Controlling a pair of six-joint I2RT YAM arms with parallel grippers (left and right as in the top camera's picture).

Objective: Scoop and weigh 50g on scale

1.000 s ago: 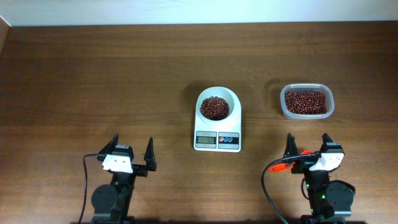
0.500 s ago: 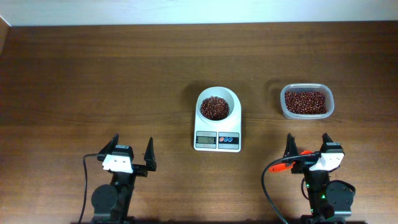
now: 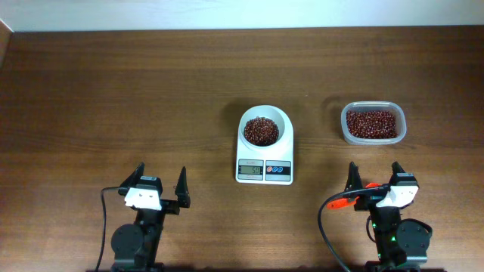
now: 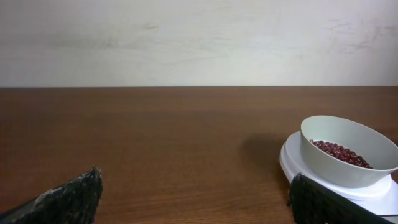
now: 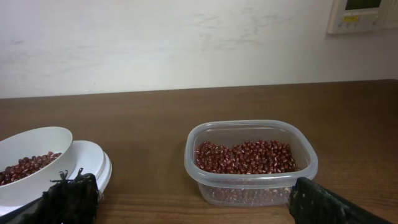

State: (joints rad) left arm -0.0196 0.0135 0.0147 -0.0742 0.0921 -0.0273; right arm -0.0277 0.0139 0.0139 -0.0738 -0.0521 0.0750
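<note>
Scale (image 3: 264, 171) at the middle of the counter (image 3: 113, 91), its grey display and its red and blue buttons turned toward the robot. A round white bowl (image 3: 265, 113) stands on its platform with a small heap of red beans (image 3: 261, 131) in the bottom. Off to the right, well apart and level with the bowl, sits a clear tub (image 3: 373, 139) holding more of the same beans.

Both arms are drawn back at the near edge, low over the wood, pointing toward the far side. The left gripper (image 3: 161, 175) is spread wide with nothing between its fingers, well to the left of the scale; from its wrist camera the bowl shows at the right, past the right finger. The right gripper (image 3: 374, 170) is likewise wide apart and empty, nearer than the tub and in line with it, so the tub lies ahead between its fingers. An orange part (image 3: 344, 201) and a black cable (image 3: 324, 227) sit at the left of that arm; what the part is cannot be told.

The counter is dark brown wood with a fine grain. Behind it runs a pale, scuffed wall (image 4: 186, 37) carrying a small white panel (image 5: 354, 15).
</note>
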